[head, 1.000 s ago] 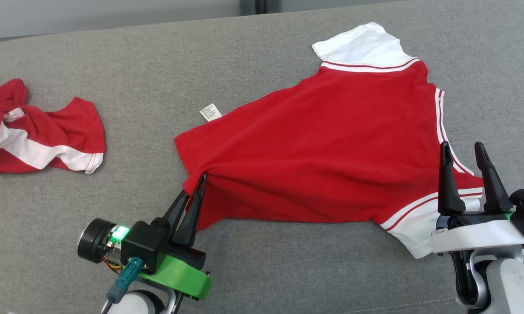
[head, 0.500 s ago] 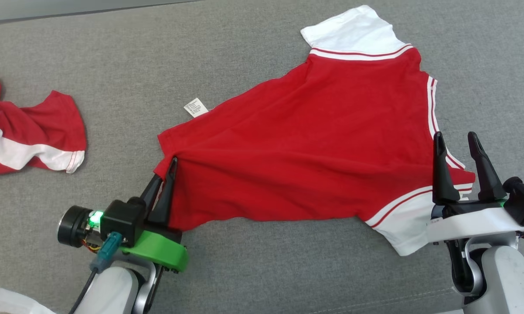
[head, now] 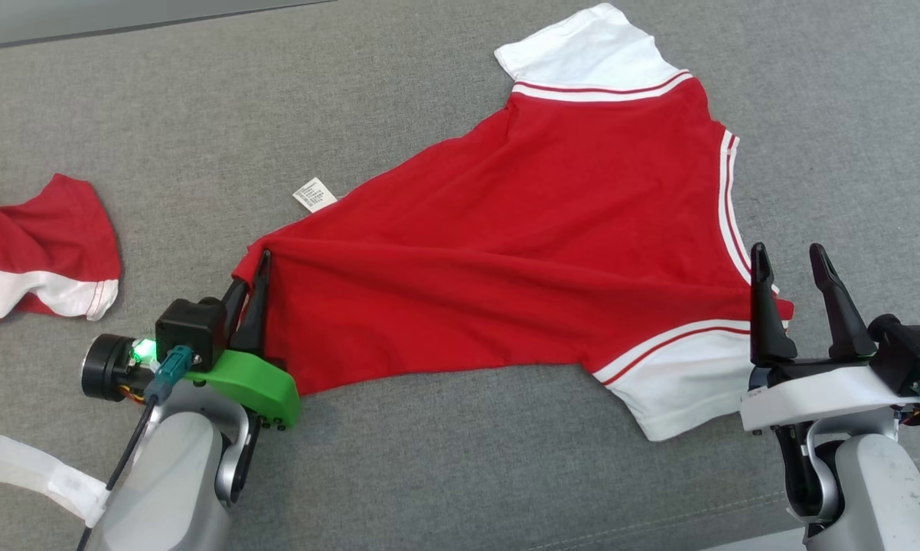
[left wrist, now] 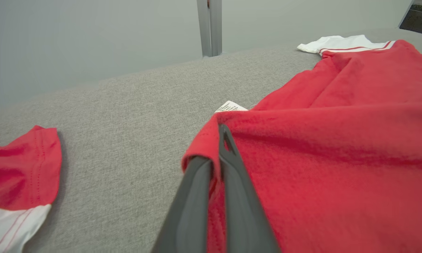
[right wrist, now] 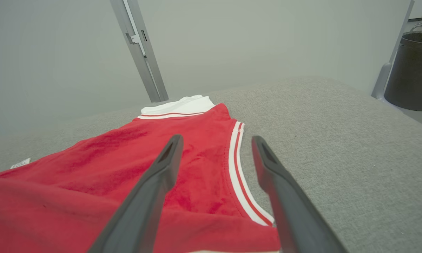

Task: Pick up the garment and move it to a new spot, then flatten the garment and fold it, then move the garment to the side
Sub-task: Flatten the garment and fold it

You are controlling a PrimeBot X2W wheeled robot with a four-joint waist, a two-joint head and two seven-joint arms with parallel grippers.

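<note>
Shirt (head: 521,252): red, white sleeves, askew on grey fabric surface (head: 200,115).
Left gripper (head: 253,277): jaws pinching its hem corner.
Right gripper (head: 787,260): jaws spread by near sleeve, empty.
Risk: we pull one-sided, cloth bunches or slips out.

A grey fabric surface (head: 429,474) runs to a pale wall (right wrist: 249,38) with a metal post (right wrist: 140,52), a dark bin (right wrist: 413,70) alongside.
</note>
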